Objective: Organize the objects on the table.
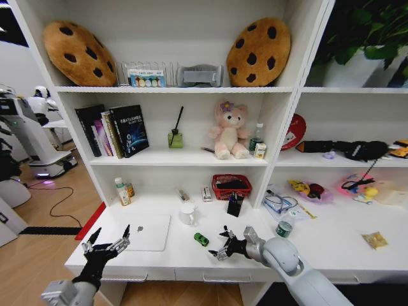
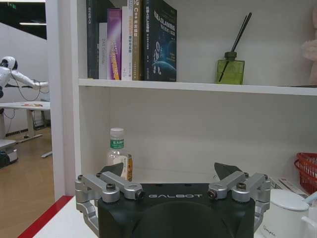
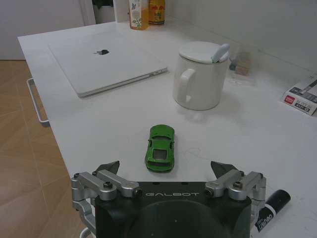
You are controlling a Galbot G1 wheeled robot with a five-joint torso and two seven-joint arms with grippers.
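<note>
Looking down from the head view, we see the right claw [image 1: 224, 245] hovering over the white table [image 1: 319, 242], fingers spread, just beside the green toy car [image 1: 201, 239]. The left claw [image 1: 108, 243] hangs open at the table's left front corner, near the closed silver laptop [image 1: 148, 231].

From the left wrist view, we see the left claw [image 2: 174, 174] with fingers apart, facing the shelf with a bottle [image 2: 117, 153] and books [image 2: 133, 39].

From the right wrist view, we see the right claw [image 3: 166, 171] spread empty, the car [image 3: 160, 147] lying on the table between its fingertips and a white mug [image 3: 200, 74]; the laptop [image 3: 106, 62] lies beyond, and a black marker [image 3: 269, 210] lies beside the claw.
</note>
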